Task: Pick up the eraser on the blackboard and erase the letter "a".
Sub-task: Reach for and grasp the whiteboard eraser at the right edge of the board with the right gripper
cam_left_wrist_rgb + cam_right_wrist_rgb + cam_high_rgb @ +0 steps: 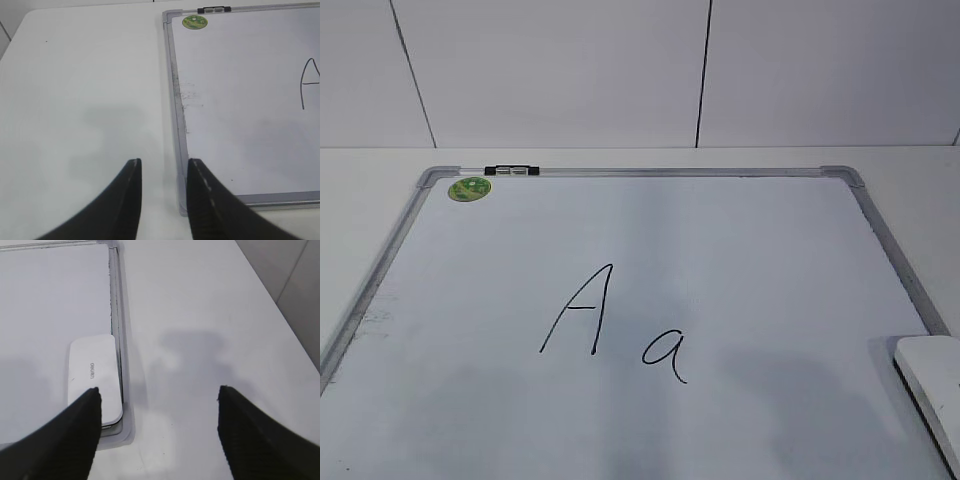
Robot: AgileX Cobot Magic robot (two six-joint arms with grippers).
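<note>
The blackboard [740, 260] is a white board with a silver frame, lying flat on the table. A small handwritten letter "a" [666, 355] stands right of a taller capital "A" [578, 310]. The eraser [932, 385], a white rounded block, lies at the board's near right corner; it also shows in the right wrist view [94, 377]. My right gripper [159, 392] is open, above the table just right of the eraser, left finger over its near end. My left gripper [164, 164] is open and empty over the board's near left corner [181, 200]. Neither gripper shows in the exterior view.
A green round sticker [469, 188] and a black clip [512, 171] sit at the board's far left corner. Faint smudges mark the board's left edge [190, 95]. White table [210, 315] lies right of the board and also left of it [85, 85]. A tiled wall stands behind.
</note>
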